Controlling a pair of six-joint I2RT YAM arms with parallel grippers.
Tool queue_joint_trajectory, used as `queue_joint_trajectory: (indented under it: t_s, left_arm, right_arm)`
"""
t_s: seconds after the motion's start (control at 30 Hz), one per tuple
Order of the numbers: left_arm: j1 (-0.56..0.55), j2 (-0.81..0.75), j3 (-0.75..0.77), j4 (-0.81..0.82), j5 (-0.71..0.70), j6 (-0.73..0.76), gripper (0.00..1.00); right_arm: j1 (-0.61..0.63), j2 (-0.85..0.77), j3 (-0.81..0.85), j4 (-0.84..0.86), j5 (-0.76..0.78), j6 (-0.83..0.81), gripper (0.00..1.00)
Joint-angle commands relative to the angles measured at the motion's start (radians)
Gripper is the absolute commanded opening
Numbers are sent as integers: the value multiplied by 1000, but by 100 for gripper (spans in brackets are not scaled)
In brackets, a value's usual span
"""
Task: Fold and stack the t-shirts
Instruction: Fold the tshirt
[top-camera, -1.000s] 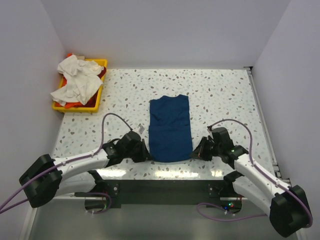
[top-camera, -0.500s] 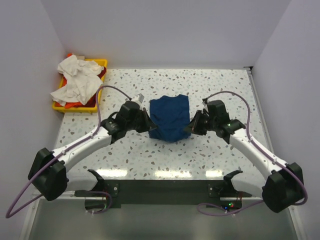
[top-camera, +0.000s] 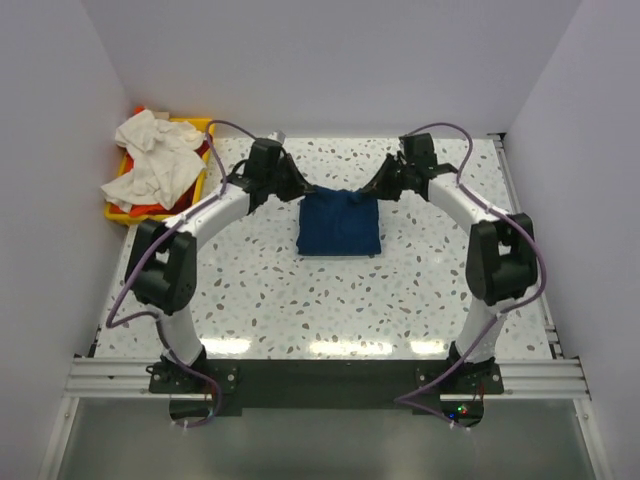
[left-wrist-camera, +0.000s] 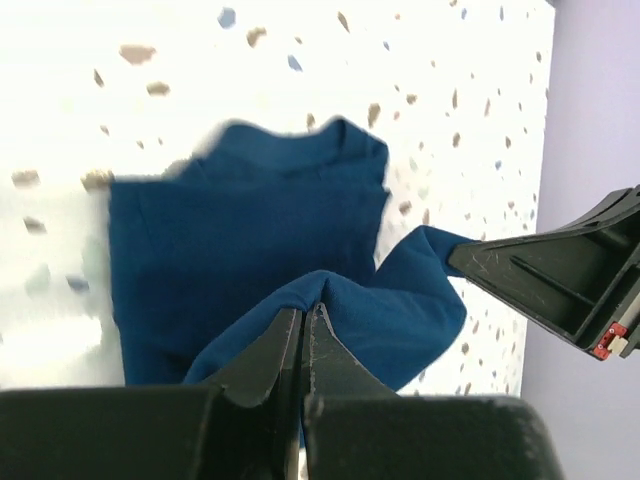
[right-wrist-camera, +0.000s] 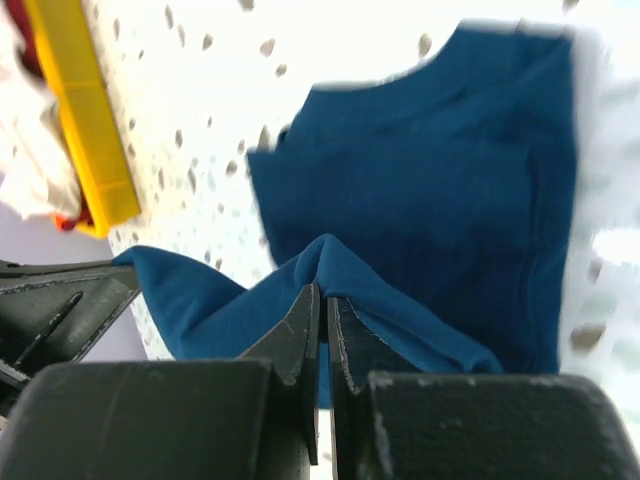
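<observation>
So, from the top view, I'd say we're maybe partway through shirt number one and nowhere near done overall. The navy t-shirt (top-camera: 340, 225) lies as a compact, roughly square bundle on the far-middle part of the worktop (top-camera: 300, 300), which looks like sides in plus a bottom-to-top fold that hasn't been let go yet. The left hand (top-camera: 296, 188) and right hand (top-camera: 380, 187) sit at its two far corners, one each side, with the shirt between them. Off in the far left corner the yellow tray (top-camera: 192, 200) holds a heap of crumpled white t-shirts (top-camera: 150, 160) with an orange-red t-shirt (top-camera: 140, 208) peeking out underneath, none of them folded, so there's no stack to speak of. In the left wrist view, the left hand (left-wrist-camera: 303, 315) is pinched tight on a fold of navy cloth right at its fingertips, lifted a bit above the flat layers below, and the other hand's finger grips the same raised edge off to the right. In the right wrist view it's the same story mirrored: the right hand (right-wrist-camera: 323, 292) is clamped on a ridge of navy fabric, the rest of the shirt spread flat just beyond, the tray's yellow rim visible at upper left. My guess is what's left is laying that edge down, releasing, then doing the tray shirts.
</observation>
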Motion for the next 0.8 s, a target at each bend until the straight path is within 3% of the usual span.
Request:
queue_joint_trajectory:
  t_s: [0.0, 0.17, 0.3, 0.37, 0.47, 0.5, 0.6, 0.67, 0.77]
  left_arm:
    - [56, 114, 132, 67, 59, 37, 0]
    - [121, 332, 307, 136, 128, 37, 0]
    - [147, 487, 461, 132, 177, 54, 0]
    - [159, 524, 539, 113, 199, 63, 0]
    - [176, 571, 594, 105, 257, 61, 19]
    - [181, 570, 594, 107, 265, 70, 34]
    - [195, 518, 558, 115, 245, 109, 51]
    - [198, 481, 504, 122, 225, 121, 56]
    - [195, 420, 435, 131, 197, 127, 55]
  right_arm:
    - [-36, 134, 150, 38, -50, -26, 0]
    - [-78, 356, 333, 75, -93, -7, 1]
    - [-96, 453, 452, 76, -112, -3, 1]
    - [-105, 476, 502, 69, -118, 1, 7]
    - [-121, 495, 529, 73, -122, 15, 23]
    - [-128, 495, 529, 78, -126, 27, 28]
    - [-150, 481, 523, 87, -130, 27, 44]
    - [-155, 447, 506, 75, -109, 9, 53]
    - [-142, 392, 458, 72, -66, -26, 52]
